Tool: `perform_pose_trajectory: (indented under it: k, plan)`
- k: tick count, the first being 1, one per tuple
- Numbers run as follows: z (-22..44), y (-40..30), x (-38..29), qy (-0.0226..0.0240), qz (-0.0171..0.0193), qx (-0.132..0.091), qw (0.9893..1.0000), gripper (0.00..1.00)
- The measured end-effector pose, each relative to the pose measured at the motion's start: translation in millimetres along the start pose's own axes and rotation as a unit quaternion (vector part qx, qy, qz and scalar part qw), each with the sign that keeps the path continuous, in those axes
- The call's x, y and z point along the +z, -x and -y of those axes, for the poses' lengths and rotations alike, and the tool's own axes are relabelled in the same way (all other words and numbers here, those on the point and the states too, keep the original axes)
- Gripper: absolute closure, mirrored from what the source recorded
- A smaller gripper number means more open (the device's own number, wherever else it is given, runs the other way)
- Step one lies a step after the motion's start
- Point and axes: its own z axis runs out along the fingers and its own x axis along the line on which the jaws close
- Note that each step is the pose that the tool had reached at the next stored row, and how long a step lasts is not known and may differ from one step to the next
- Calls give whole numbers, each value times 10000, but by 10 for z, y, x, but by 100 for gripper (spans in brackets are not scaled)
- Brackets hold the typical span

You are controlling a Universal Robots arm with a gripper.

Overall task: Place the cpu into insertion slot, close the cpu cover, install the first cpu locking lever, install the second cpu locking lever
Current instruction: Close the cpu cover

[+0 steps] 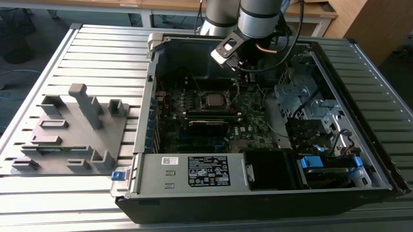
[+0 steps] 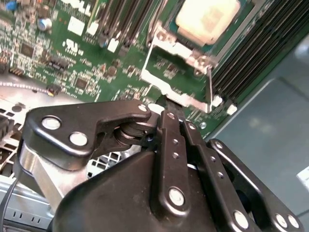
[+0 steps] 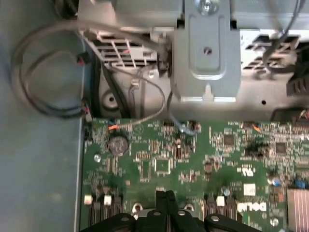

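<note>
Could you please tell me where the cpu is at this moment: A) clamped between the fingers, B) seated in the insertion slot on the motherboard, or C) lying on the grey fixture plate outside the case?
B: the cpu lies flat in the insertion slot, with the cpu cover swung open beside it, while the fingers are pressed together with no chip between them.
</note>
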Motion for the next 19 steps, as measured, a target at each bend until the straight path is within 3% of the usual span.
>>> perform_pose_trajectory:
  k: [8,11,17,18,19]
  plan:
    - [361,1,-28,274,-2,-4,9996,90]
    - [461,1,-35,360,-3,-6,9994,90]
    - [473,1,-36,366,-3,-6,9993,90]
    - [474,1,-34,327,-3,-6,9995,90]
    - [473,1,-31,240,-3,-3,9997,90]
